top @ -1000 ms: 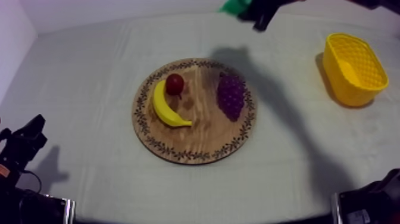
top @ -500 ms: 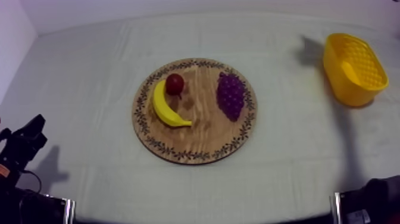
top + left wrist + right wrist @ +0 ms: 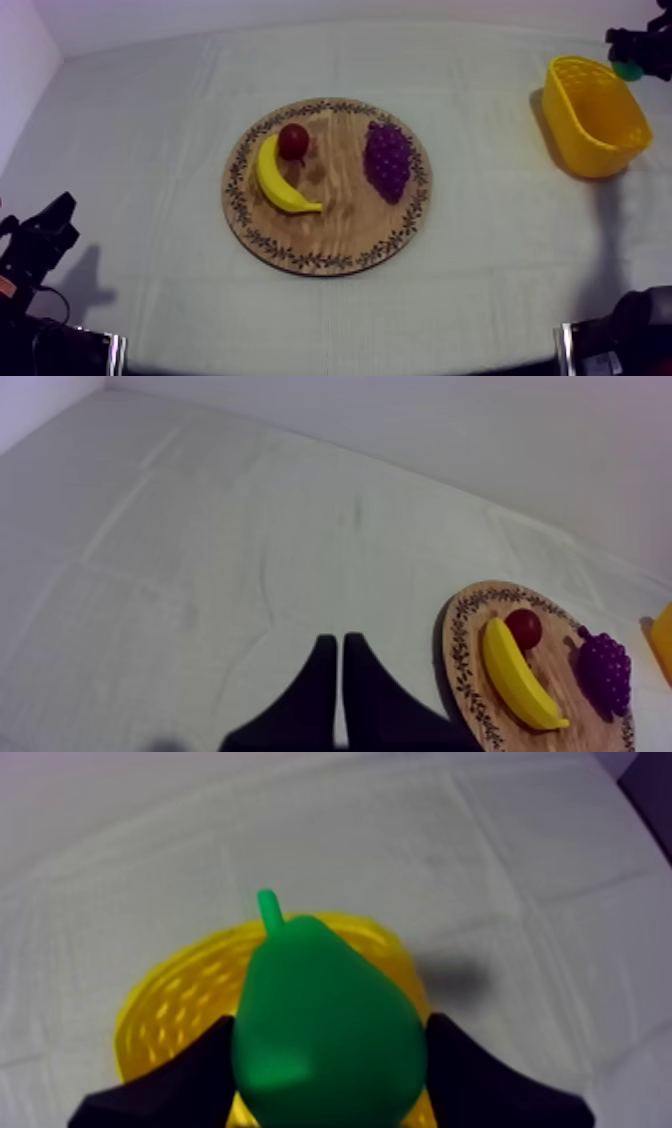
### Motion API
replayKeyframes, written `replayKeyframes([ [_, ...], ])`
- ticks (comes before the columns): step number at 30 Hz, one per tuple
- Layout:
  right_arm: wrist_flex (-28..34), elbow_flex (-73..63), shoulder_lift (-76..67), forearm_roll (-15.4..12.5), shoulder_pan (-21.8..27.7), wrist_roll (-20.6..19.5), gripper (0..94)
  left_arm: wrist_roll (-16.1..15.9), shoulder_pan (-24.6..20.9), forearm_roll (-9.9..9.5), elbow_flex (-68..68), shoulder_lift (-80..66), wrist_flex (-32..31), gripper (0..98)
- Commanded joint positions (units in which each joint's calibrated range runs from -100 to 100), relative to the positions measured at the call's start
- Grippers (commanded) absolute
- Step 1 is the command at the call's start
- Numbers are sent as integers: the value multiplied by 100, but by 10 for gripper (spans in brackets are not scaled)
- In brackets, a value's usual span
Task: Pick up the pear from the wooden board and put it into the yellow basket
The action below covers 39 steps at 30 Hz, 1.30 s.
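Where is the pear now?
In the right wrist view, the green toy pear sits between the jaws of the right gripper, above the yellow perforated basket.

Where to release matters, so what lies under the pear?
The yellow basket sits below the pear held by the right gripper. The pear hides much of its inside.

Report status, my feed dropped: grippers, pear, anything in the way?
Right gripper shut on pear, over the basket. Left gripper shut, away from the board. Nothing in the way.

Grey-white cloth (image 3: 140,110) covers the table (image 3: 480,300), creased in faint fold lines. Pale wall (image 3: 15,60) runs along the left edge, a second wall (image 3: 200,12) behind the far edge. Light is soft and even.
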Motion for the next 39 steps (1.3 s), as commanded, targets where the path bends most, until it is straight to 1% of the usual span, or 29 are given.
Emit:
replayKeyframes([
  [1,40,157,36,-49,16,112,468,1,1,-2,2,0,1,1],
  [6,187,490,104,-260,55,378,467,1,1,-2,2,0,1,1],
  [13,313,869,209,-409,20,607,470,0,1,-2,2,0,1,1],
  [24,272,971,357,-521,-56,802,485,-1,1,-2,2,0,1,1],
  [33,187,994,386,-663,-79,1034,588,0,1,-2,2,0,1,1],
  [36,173,1008,371,-822,-69,1247,623,1,1,-2,2,0,1,1],
  [39,152,1034,332,-977,-53,1444,631,1,1,-2,2,0,1,1],
])
